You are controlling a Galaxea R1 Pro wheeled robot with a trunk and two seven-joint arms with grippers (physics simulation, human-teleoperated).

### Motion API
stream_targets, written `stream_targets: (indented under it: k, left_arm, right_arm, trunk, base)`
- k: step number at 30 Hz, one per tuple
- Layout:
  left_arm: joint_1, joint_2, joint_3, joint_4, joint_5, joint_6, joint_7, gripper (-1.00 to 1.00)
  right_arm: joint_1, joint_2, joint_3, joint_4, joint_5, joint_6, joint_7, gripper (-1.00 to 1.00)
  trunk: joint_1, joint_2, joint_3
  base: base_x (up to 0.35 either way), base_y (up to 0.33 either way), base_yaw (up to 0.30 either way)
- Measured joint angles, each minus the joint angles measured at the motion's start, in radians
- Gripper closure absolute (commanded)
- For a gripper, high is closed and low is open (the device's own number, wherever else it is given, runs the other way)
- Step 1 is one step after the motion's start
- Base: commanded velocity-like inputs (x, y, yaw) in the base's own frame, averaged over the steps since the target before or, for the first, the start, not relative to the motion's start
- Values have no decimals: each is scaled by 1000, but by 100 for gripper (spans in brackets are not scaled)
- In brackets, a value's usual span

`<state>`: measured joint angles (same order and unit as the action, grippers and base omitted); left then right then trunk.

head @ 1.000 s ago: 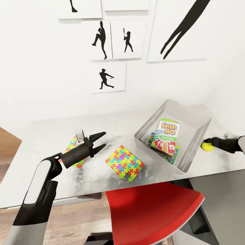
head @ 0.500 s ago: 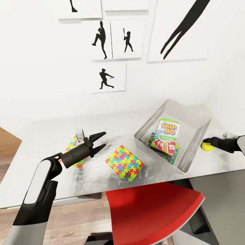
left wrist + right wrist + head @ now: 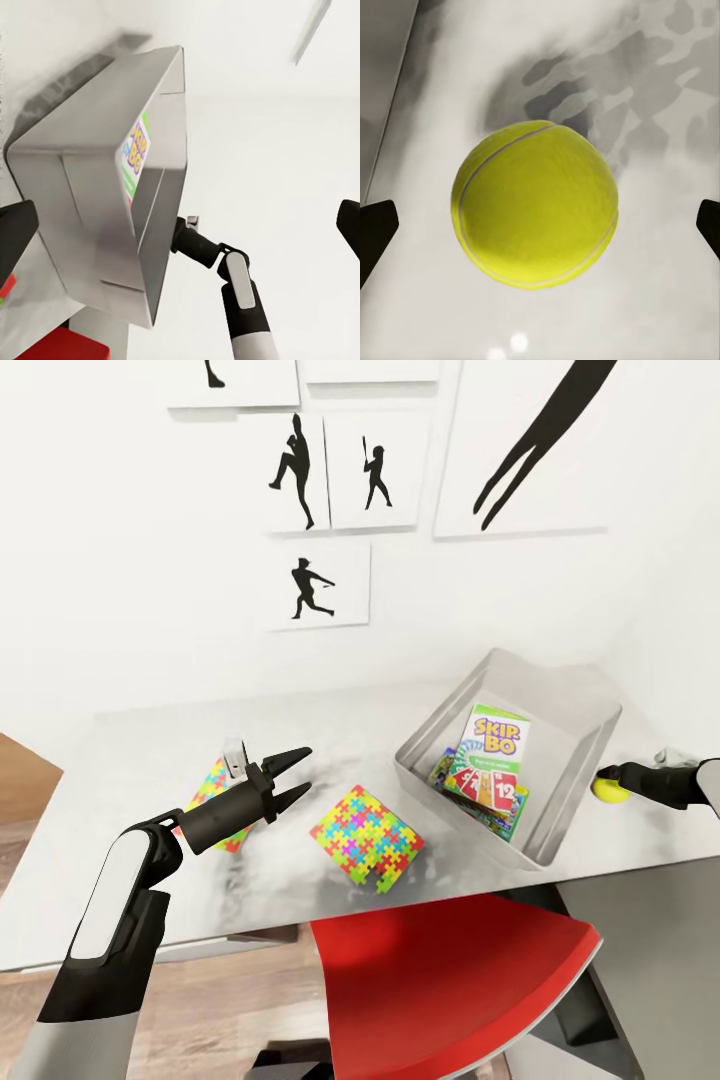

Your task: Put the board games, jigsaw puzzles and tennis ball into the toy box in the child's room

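Right gripper lined up on the tennis ball, just outside the toy box

The right gripper (image 3: 606,772) reaches in from 3 o'clock with its jaws wide apart; in the right wrist view the tennis ball (image 3: 535,204) sits centred between the dark fingertips and rests on the table (image 3: 140,760), not yet held, which looks like a setup for closing on it. The ball lies just beside the toy box (image 3: 575,760) on its 3 o'clock side, so the lift over the wall should be short. Board games (image 3: 488,758) already lie inside the box. The left gripper (image 3: 297,774) hovers open and empty at 9 o'clock, between the two jigsaw puzzles: one (image 3: 366,836) near the table's front, the other (image 3: 213,788) partly hidden under that arm.
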<state>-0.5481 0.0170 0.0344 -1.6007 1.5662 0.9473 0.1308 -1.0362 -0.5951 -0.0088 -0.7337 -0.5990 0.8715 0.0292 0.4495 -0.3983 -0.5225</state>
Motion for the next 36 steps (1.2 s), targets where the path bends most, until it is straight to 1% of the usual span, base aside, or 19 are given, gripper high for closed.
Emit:
stream_targets:
  k: [15,26,36]
  left_arm:
    - [0,0,0,0,0,0,0,-100]
    - [0,-1,-1,1,0,0,1,-100]
    - [0,0,-14,1,0,0,2,-100]
  right_arm:
    - [0,0,0,0,0,0,0,-100]
    - [0,0,0,0,0,-1,0,-100]
    - [0,0,0,-2,0,0,0,-100]
  trunk:
    - [0,0,-18]
    - [0,0,-22]
    - [0,0,-23]
  base:
    - [0,0,0]
    - [0,0,0]
    - [0,0,0]
